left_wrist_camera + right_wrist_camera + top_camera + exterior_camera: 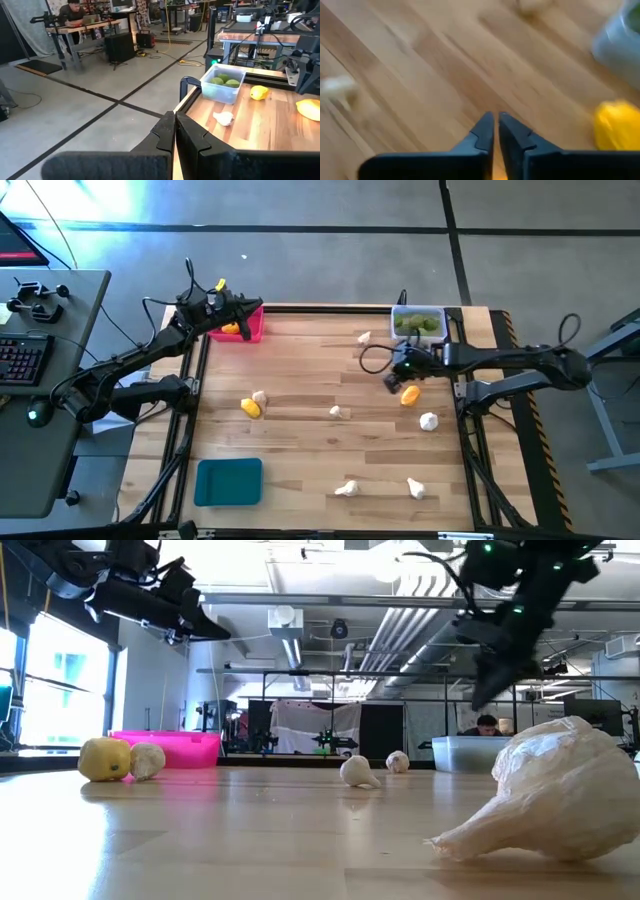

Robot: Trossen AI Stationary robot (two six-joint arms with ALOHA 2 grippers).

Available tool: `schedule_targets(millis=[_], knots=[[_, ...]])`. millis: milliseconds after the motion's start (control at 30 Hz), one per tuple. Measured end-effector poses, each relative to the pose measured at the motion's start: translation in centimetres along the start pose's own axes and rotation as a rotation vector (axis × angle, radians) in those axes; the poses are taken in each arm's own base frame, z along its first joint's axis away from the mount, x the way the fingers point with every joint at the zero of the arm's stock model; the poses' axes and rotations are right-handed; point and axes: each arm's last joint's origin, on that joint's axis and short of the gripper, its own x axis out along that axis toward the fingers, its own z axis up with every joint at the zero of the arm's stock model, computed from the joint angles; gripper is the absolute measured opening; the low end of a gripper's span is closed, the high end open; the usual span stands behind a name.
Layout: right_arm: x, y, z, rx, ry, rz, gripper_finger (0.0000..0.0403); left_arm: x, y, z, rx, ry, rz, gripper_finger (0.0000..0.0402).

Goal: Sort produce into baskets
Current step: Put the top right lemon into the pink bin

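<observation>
The pink basket (252, 326) stands at the table's far left corner with a lemon (231, 329) in it. The clear basket (418, 323) at the far right holds limes (223, 80). The teal basket (228, 482) sits near the front left. My left gripper (176, 131) is shut and empty, raised over the pink basket (170, 747). My right gripper (495, 126) is shut and empty above the table, beside a loose lemon (410, 394), which also shows in the right wrist view (615, 131). Another lemon (250, 408) lies on the table touching a garlic bulb (260, 396).
Garlic bulbs lie loose on the wood: one near the clear basket (365, 337), one mid-table (336, 412), one at the right (428, 420), two near the front (347, 489) (415, 487). A desk with a keyboard (22, 358) stands left of the table.
</observation>
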Motion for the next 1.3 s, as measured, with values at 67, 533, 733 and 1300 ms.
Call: schedule_targets(millis=[67, 533, 733, 1300], knots=[[-0.3, -0.9, -0.6, 0.006, 0.061, -0.026, 0.0047, 0.0, 0.0, -0.1, -0.003, 0.006, -0.001, 0.0], [1.9, -7.2, -0.2, -0.024, 0.373, -0.258, 0.0284, 0.0, 0.0, -0.3, -0.018, 0.033, -0.004, 0.0], [3.7, -9.0, 0.2, 0.041, 0.454, -0.273, 0.0288, 0.0, 0.0, -0.3, -0.018, 0.033, -0.004, 0.0], [4.8, -9.2, 0.7, 0.039, 0.432, -0.243, 0.0288, 0.0, 0.0, -0.4, 0.005, 0.035, -0.004, 0.0]])
